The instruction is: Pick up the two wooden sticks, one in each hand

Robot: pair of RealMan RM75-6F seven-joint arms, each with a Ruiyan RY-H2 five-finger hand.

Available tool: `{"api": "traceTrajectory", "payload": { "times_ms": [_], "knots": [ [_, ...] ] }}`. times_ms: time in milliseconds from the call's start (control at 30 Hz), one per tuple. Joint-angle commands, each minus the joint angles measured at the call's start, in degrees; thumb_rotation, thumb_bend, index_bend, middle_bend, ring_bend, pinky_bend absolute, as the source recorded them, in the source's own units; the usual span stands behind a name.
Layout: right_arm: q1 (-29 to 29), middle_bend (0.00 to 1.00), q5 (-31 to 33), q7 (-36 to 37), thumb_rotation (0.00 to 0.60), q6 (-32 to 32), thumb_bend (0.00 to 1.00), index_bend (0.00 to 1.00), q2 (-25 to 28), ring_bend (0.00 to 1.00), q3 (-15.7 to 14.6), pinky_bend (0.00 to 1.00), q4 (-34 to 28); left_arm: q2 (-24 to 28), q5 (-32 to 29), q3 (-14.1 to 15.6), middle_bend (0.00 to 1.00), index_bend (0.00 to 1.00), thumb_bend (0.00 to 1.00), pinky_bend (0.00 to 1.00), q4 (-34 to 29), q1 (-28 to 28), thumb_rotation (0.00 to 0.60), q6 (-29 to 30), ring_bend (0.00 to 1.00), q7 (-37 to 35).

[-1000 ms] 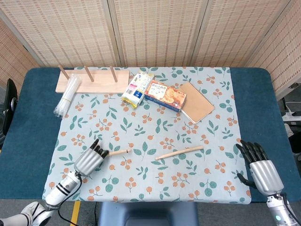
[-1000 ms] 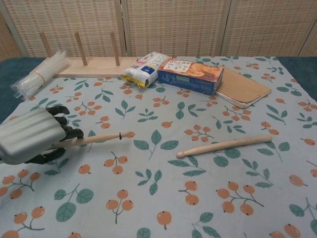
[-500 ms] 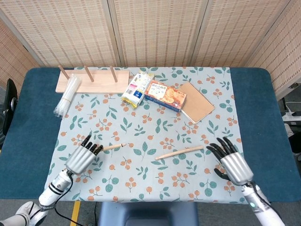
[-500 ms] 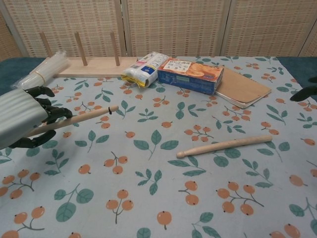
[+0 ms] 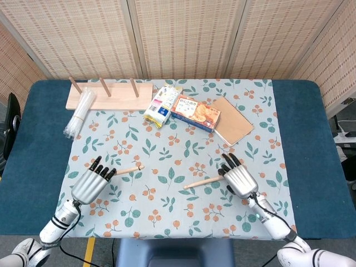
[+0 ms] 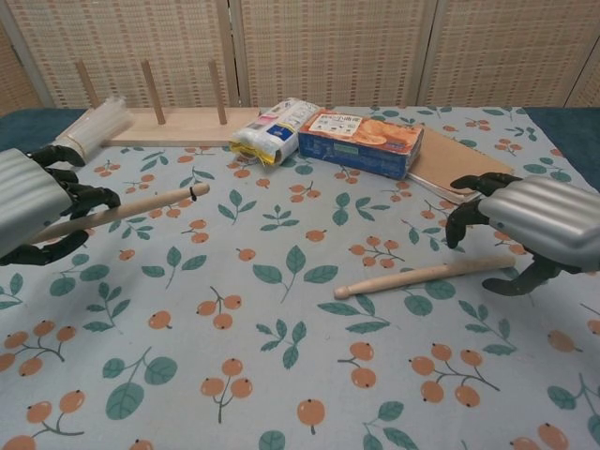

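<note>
Your left robot hand (image 6: 33,202) grips one wooden stick (image 6: 155,202), its fingers curled around the near end, and the stick is clear of the bench (image 5: 33,139), its far tip tilted up. Your right robot hand (image 6: 539,230) arches over the thick end of the second wooden stick (image 6: 412,277), which lies flat on the floral cloth (image 6: 281,375); its fingers are curved and apart, straddling the stick without closing on it. Behind sit a snack box (image 6: 361,141), a notebook (image 6: 464,169) and a peg rack (image 6: 169,127).
</note>
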Motion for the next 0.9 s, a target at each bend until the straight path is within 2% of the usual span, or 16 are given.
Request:
{"api": "traceTrajectory", "payload": {
  "times_ms": [33, 233, 467, 633, 900],
  "knots": [
    [1.43, 0.36, 2.45, -2.33, 0.600, -2.30, 0.16, 0.42, -1.42, 0.04, 0.42, 0.10, 2.05, 0.20, 0.12, 0.09, 0.86, 0.87, 0.47, 0.26, -0.20, -0.04, 0.600, -0.09, 0.54, -0.09],
    [1.97, 0.39, 4.38, -2.82, 0.600, -2.27, 0.17, 0.48, -2.94, 0.08, 0.09, 0.10, 3.71, 0.25, -0.09, 0.23, 0.86, 0.87, 0.48, 0.26, -0.02, -0.05, 0.600, -0.96, 0.54, -0.23],
    [2.92, 0.40, 7.07, -4.80, 0.600, -3.45, 0.17, 0.48, -4.17, 0.08, -0.21, 0.10, 4.89, 0.00, -0.09, 0.26, 0.86, 0.87, 0.48, 0.26, 0.65, 0.06, 0.600, -0.94, 0.54, -0.70],
    [3.28, 0.45, 7.50, -5.02, 0.600, -3.00, 0.20, 0.55, -4.37, 0.15, -0.64, 0.15, 4.70, -0.06, 0.02, 0.35, 0.86, 0.87, 0.48, 0.26, 1.14, 0.14, 0.600, -0.75, 0.54, -1.16],
    [3.55, 0.46, 8.22, -6.07, 0.600, -2.30, 0.21, 0.56, -4.34, 0.16, -1.45, 0.16, 4.35, -0.26, -0.05, 0.48, 0.86, 0.87, 0.48, 0.26, 2.01, 0.26, 0.600, -0.85, 0.54, -1.94]
  ]
}}
